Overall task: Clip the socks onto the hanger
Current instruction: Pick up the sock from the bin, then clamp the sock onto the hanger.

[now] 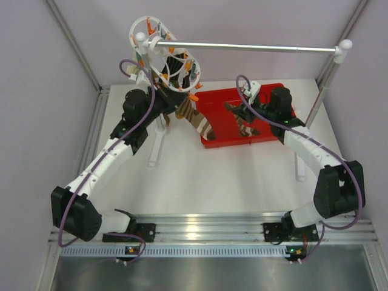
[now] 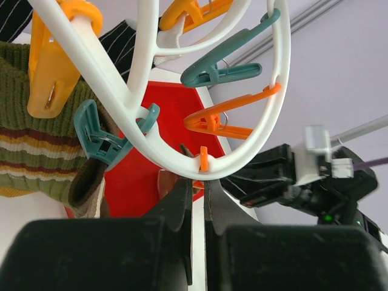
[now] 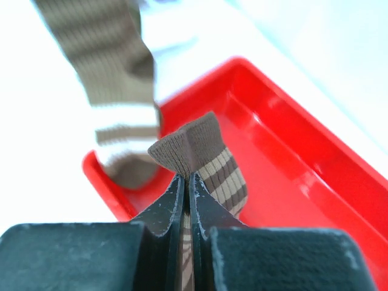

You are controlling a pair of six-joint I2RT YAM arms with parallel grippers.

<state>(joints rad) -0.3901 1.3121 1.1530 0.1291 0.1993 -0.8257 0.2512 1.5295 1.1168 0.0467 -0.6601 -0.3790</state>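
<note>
Brown ribbed cloth is what the right gripper [image 3: 188, 177] has hold of: its two dark fingers are pressed together on the cuff of a brown sock [image 3: 197, 148] with cream stripes, and the rest of the sock droops below them over the red tray [image 3: 291, 151]. Over on the other side, the left gripper [image 2: 197, 185] is raised with its fingers closed to a thin slit. Its tips sit right under the lower rim of the white hanger [image 2: 115, 91], beside a small orange clip [image 2: 203, 159]. Whether anything is caught between those fingers I cannot tell.

Everything stands on a white table [image 1: 230, 176] with pale lilac-grey walls around it. A silver rail [image 1: 254, 46] on white-capped posts crosses the far side.

From that rail's left end hangs the hanger, tilted, well apart from the right gripper. An olive sock [image 2: 30, 121] with cream and red stripes is clipped to it by a larger orange clip [image 2: 54, 60]. A second brown sock [image 1: 195, 120] dangles from it between the two grippers, its lower end reaching the tray's near corner.
</note>
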